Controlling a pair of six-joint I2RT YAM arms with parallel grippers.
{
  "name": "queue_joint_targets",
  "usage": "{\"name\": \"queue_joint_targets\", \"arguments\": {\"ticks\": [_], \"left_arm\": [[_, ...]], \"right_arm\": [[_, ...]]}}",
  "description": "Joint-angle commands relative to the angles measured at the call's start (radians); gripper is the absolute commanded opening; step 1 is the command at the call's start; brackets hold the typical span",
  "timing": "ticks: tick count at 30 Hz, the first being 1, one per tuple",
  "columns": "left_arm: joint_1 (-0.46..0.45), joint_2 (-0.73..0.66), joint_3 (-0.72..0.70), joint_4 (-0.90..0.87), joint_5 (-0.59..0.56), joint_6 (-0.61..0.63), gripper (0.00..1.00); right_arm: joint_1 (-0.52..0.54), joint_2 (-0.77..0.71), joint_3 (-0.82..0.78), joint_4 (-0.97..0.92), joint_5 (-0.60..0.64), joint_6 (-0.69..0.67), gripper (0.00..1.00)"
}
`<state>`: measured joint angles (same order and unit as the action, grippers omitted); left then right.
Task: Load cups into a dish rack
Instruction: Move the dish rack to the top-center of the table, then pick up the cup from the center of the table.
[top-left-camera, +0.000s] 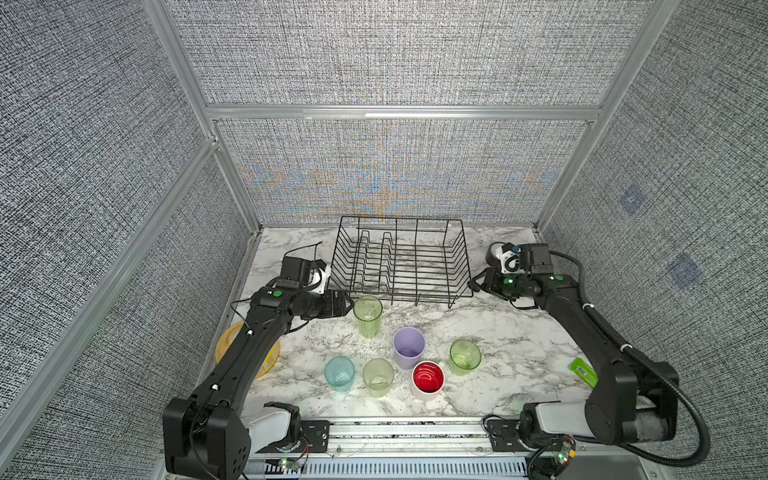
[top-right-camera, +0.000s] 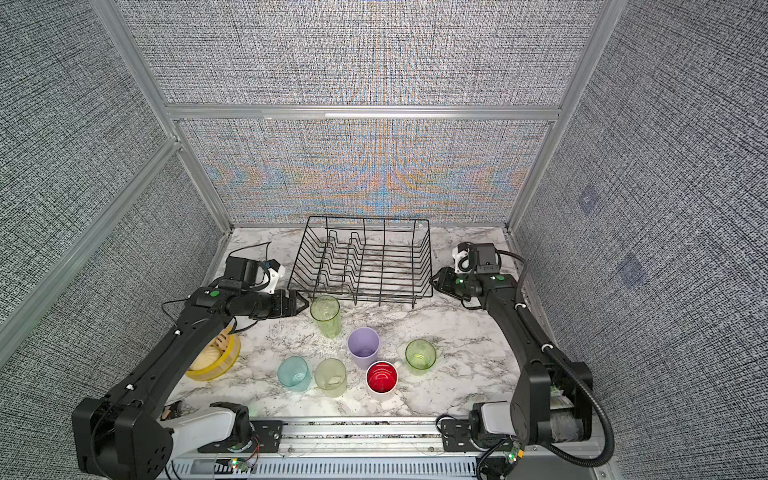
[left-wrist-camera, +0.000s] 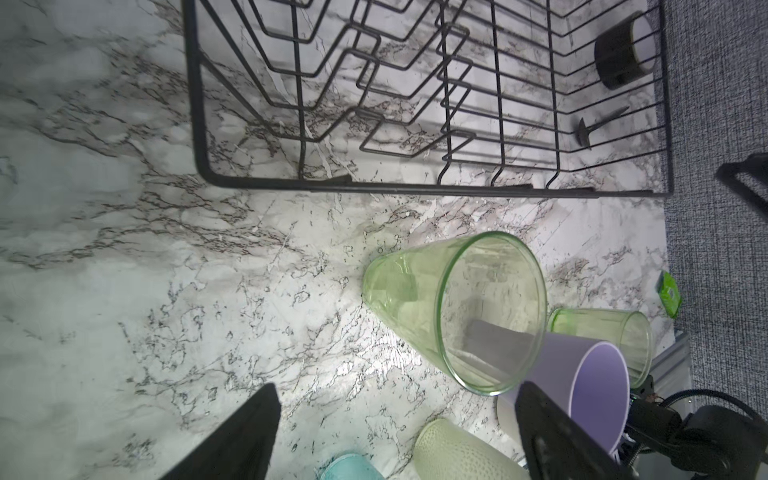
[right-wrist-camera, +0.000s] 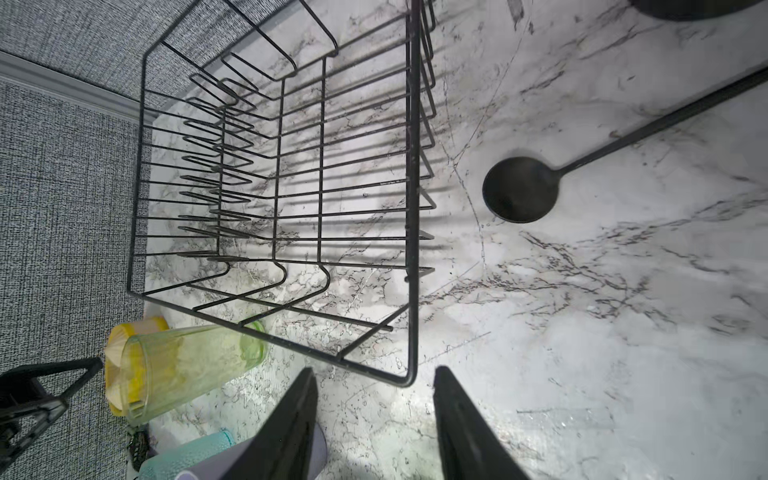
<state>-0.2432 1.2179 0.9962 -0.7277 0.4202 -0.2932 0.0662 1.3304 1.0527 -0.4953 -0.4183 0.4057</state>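
We see the black wire dish rack (top-left-camera: 401, 266) standing empty at the back middle of the white marble-patterned tabletop (top-left-camera: 519, 328). All six cups stand upright on the marble in front of it, none inside. The tall translucent green plastic cup (top-left-camera: 368, 316) is nearest the rack, just before the left part of its front rim. Closer to the near edge, the opaque lilac plastic cup (top-left-camera: 409, 347) sits in the middle. The short translucent green cup (top-left-camera: 465, 356) stands apart to its right, and the white cup with a red inside (top-left-camera: 427, 379) is just beside it at the front. The pale yellow-green cup (top-left-camera: 378, 376) and the translucent teal cup (top-left-camera: 339, 372) fill the front row to the left, close together; we cannot tell whether they touch. Our left gripper (top-right-camera: 303, 302) is raised and tilted downward, pointing at the tall green cup from its left and just short of it. Its jaws are spread wide with nothing between them, and in the left wrist view the tall green cup shows just beyond its fingertips. Our right gripper (right-wrist-camera: 376, 372) is at the rack's front right corner with its jaws parted. The corner wire lies between the fingertips, and we see neither pad pressing on it. A black long-handled spoon (right-wrist-camera: 519, 189) lies flat on the marble just right of the rack, and a black tape roll with a white centre (left-wrist-camera: 623, 54) sits farther back on that side. A round yellow plate (top-right-camera: 220, 372) lies partly under the left arm, and a small green packet (top-left-camera: 582, 371) lies by the right edge.
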Motion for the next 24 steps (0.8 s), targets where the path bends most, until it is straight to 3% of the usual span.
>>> {"name": "queue_joint_targets", "arguments": {"ticks": [1,4,7,10,14,16,18,22,24], "left_arm": [[-0.027,0.017,0.000,0.020,0.003,-0.025,0.89],[-0.071,0.035,0.008,0.040,0.008,-0.041,0.89],[-0.115,0.069,0.023,0.025,-0.067,-0.030,0.88],[-0.138,0.112,0.034,0.010,-0.146,-0.039,0.83],[-0.160,0.154,0.026,0.046,-0.166,-0.082,0.78],[-0.178,0.176,0.025,0.062,-0.168,-0.100,0.68],[-0.207,0.201,0.034,0.062,-0.195,-0.119,0.50],[-0.252,0.230,0.054,0.055,-0.241,-0.157,0.32],[-0.255,0.243,0.070,0.043,-0.253,-0.164,0.14]], "right_arm": [[0.000,-0.052,-0.012,-0.034,0.013,-0.011,0.50],[0.000,-0.093,-0.020,-0.044,0.013,-0.010,0.51],[0.000,-0.123,-0.025,-0.054,0.012,-0.009,0.52],[0.001,-0.139,-0.032,-0.051,0.011,0.005,0.52],[0.006,-0.146,-0.051,-0.022,-0.019,0.055,0.51],[0.016,-0.143,-0.051,-0.005,-0.035,0.075,0.51],[0.029,-0.140,-0.080,0.000,-0.034,0.082,0.51],[0.049,-0.138,-0.072,0.002,-0.023,0.101,0.51],[0.060,-0.141,-0.067,0.007,-0.023,0.113,0.51]]}}
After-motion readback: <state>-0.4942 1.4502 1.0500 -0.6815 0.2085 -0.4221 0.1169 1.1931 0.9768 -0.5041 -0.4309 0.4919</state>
